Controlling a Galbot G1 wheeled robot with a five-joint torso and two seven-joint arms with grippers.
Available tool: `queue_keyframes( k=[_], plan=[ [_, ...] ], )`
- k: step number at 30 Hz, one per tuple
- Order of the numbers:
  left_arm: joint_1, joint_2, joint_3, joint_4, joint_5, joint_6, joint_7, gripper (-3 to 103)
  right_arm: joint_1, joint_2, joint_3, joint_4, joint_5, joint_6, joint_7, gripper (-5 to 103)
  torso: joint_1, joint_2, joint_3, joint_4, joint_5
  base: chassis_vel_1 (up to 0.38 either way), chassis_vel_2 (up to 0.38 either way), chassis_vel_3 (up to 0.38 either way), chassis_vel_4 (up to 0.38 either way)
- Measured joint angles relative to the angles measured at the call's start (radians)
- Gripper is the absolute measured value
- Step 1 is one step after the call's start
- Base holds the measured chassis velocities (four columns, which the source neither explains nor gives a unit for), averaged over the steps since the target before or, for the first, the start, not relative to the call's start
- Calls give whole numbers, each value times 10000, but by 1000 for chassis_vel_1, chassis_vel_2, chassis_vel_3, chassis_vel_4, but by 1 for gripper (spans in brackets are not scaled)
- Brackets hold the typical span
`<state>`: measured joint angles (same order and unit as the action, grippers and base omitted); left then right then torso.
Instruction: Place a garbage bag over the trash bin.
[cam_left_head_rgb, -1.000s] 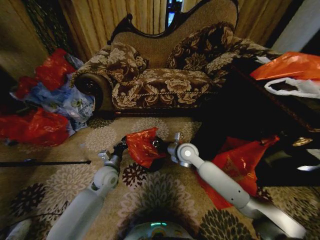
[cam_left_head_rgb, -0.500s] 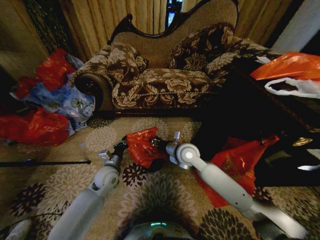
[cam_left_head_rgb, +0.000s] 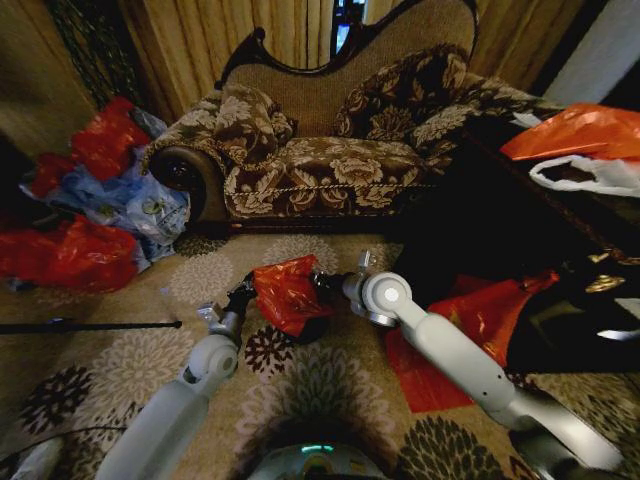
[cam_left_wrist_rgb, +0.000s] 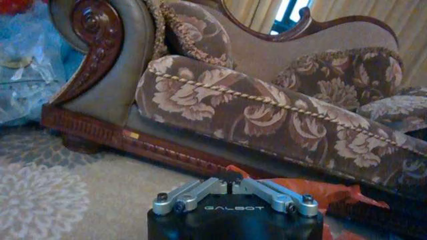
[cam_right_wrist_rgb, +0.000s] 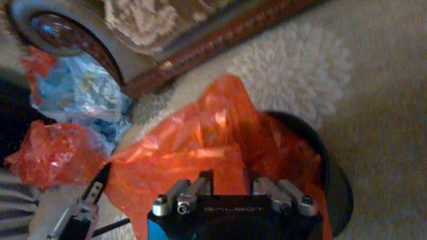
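The garbage bag (cam_left_head_rgb: 287, 292) is a small crinkly red bag held spread between my two grippers, just above the carpet in front of the sofa. My left gripper (cam_left_head_rgb: 246, 292) is shut on its left edge, and the left wrist view shows those fingertips (cam_left_wrist_rgb: 230, 183) pinched together with red plastic (cam_left_wrist_rgb: 327, 192) beyond them. My right gripper (cam_left_head_rgb: 326, 282) is partly open at the right edge. The bag (cam_right_wrist_rgb: 200, 145) drapes over the trash bin (cam_right_wrist_rgb: 323, 165), whose black rim curves out beside it. In the head view the bin (cam_left_head_rgb: 314, 328) peeks out dark under the bag.
A floral sofa (cam_left_head_rgb: 320, 165) stands close behind. Stuffed red bags (cam_left_head_rgb: 70, 250) and a blue bag (cam_left_head_rgb: 135, 205) are piled at the left. A larger orange-red bag (cam_left_head_rgb: 470, 320) lies on the carpet at the right beside a dark table (cam_left_head_rgb: 560, 230). A thin black rod (cam_left_head_rgb: 90, 324) lies at the left.
My right arm has shifted a little to the right and away, leaving the bag's right edge nearly where it was. The left gripper has stayed in place.
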<state>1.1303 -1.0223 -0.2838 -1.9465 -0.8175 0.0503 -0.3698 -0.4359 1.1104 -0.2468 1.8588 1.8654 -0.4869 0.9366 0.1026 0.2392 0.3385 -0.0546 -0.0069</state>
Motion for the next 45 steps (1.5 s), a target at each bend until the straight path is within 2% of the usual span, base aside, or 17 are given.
queue_keyframes(
  k=[4,6,7,8,10,12,14,16,19,22,31,33,34,36,41,42,45],
  plan=[
    [-2,-18,10,0,47,-13,27,0,147,305,141,-330,528,109,306,41,-1,0,0,3,-3,0,0,0,0],
    [40,-29,12,-26,84,-18,52,0,373,530,294,-748,896,158,395,52,0,0,0,3,-3,0,0,0,0],
    [70,-31,10,-51,93,-19,63,0,471,564,323,-892,960,158,392,52,0,0,0,3,-2,0,0,0,0],
    [103,-32,6,-83,104,-20,76,0,559,574,333,-1016,992,151,368,63,0,0,0,2,-3,0,0,0,0],
    [124,-33,3,-103,113,-20,82,0,597,574,330,-1087,1002,131,342,63,0,0,0,1,-3,0,0,0,0],
    [157,-38,-4,-136,123,-20,91,0,627,575,274,-1208,988,93,285,69,0,0,0,2,-3,0,0,0,0],
    [167,-40,-13,-173,124,-21,94,0,555,594,126,-1341,847,48,220,85,0,0,-1,2,-3,0,0,0,0],
    [162,-39,-15,-178,124,-21,94,0,489,598,83,-1344,783,44,210,85,0,0,-1,2,-3,0,0,0,0],
    [134,-1,-25,-214,115,-22,95,0,173,559,-21,-1238,625,46,197,98,0,0,-1,1,-1,0,0,0,0],
    [116,12,-30,-219,111,-23,93,0,12,534,-50,-1100,607,69,197,100,0,0,-1,1,-1,0,0,0,0],
    [97,-5,-20,-227,108,-22,82,0,-42,695,-76,-1081,490,189,52,102,0,0,-1,1,-2,0,0,0,0],
    [84,-15,-18,-228,108,-22,76,0,-35,743,-105,-1076,463,287,-29,98,0,0,-1,2,-2,0,0,0,0],
    [72,-27,-16,-227,108,-22,67,0,-35,758,-145,-1051,439,338,-52,88,0,0,-1,1,-2,0,0,0,0],
    [62,-32,-16,-227,108,-23,63,0,-36,760,-172,-1023,409,371,-77,88,0,0,-1,1,-2,0,0,0,0],
    [24,-51,-13,-218,112,-22,53,0,-40,757,-267,-909,303,457,-174,65,0,0,-1,1,-2,0,0,0,0],
    [24,-51,-13,-218,112,-22,53,0,-40,757,-267,-909,303,457,-174,65,0,0,-1,1,-2,0,0,0,0],
    [21,-86,-10,-193,155,-33,46,0,12,752,-321,-850,176,575,-232,49,0,0,-1,1,-2,0,0,0,0]
  ],
)
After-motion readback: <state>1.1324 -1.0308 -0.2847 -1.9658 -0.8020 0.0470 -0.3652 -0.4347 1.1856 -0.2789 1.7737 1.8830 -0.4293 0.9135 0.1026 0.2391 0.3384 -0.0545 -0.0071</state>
